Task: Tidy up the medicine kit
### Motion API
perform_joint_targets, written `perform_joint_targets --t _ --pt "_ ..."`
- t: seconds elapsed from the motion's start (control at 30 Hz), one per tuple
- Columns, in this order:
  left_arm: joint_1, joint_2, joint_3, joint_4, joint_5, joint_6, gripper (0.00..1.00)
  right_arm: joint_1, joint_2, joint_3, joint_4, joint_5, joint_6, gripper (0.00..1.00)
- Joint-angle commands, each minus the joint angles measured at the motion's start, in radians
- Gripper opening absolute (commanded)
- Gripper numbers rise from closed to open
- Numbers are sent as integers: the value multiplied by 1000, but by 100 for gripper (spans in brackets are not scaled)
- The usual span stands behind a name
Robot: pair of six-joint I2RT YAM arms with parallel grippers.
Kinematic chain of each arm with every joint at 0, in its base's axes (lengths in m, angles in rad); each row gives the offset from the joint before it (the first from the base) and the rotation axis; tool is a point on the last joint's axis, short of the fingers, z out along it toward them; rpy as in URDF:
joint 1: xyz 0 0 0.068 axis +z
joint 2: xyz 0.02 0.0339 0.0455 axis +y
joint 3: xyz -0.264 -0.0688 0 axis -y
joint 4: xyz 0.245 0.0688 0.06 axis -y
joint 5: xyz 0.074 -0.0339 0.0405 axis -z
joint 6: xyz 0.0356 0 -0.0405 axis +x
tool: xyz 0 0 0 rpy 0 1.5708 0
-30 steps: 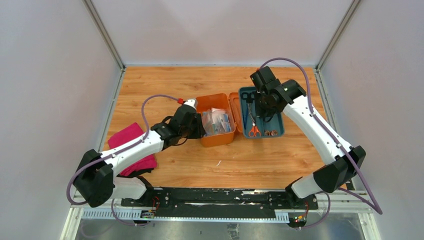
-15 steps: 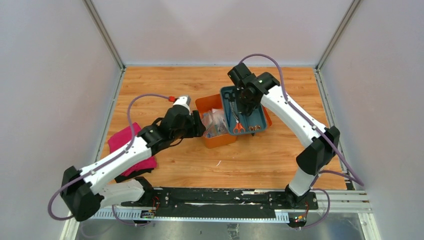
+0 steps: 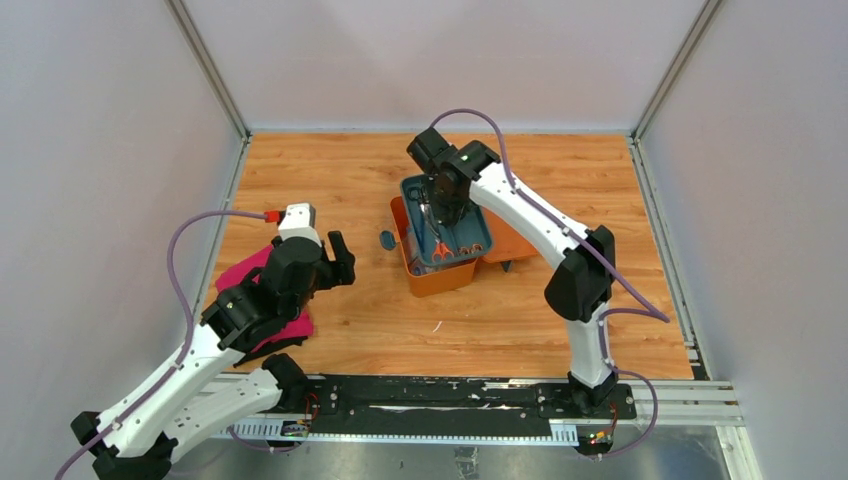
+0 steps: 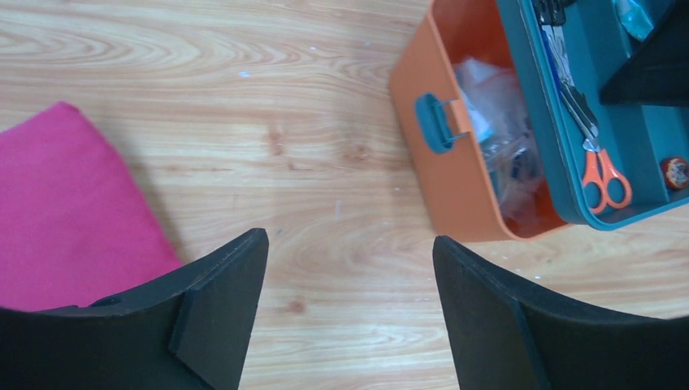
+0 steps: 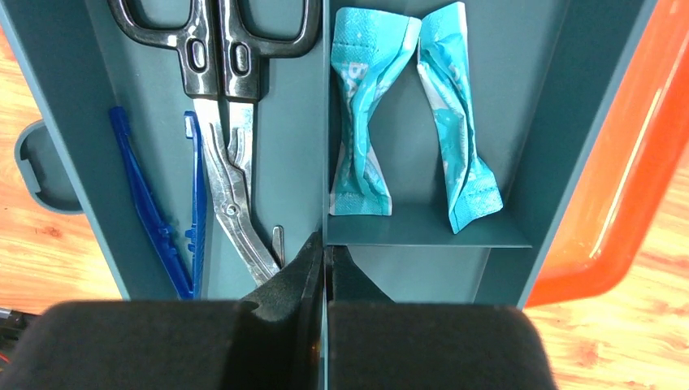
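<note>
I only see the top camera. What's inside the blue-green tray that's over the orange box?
Observer: The right wrist view shows two teal packets side by side in one compartment of the tray.
Operator: How is the arm holding it up?
Observer: The right end effector is shut on the tray's middle divider.
Operator: Is there stuff in the box too?
Observer: Yes. The left wrist view shows clear plastic bags inside the medicine kit, partly under the tray.

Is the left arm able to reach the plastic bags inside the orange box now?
Probably not: the teal tray, held by the right gripper, covers most of the orange box, leaving just a narrow gap.
</note>
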State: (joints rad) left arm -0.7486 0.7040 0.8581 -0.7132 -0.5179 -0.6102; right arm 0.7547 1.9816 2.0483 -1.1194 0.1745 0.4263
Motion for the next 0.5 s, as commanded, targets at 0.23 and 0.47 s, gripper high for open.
perform_joint_targets --t 0.23,0.47 --pt "-1 -28 48 -112 -165 112 87 49 93 91 -15 -20 -1 0" --pt "-2 -28 44 -120 -202 144 89 64 117 92 -15 -30 12 0"
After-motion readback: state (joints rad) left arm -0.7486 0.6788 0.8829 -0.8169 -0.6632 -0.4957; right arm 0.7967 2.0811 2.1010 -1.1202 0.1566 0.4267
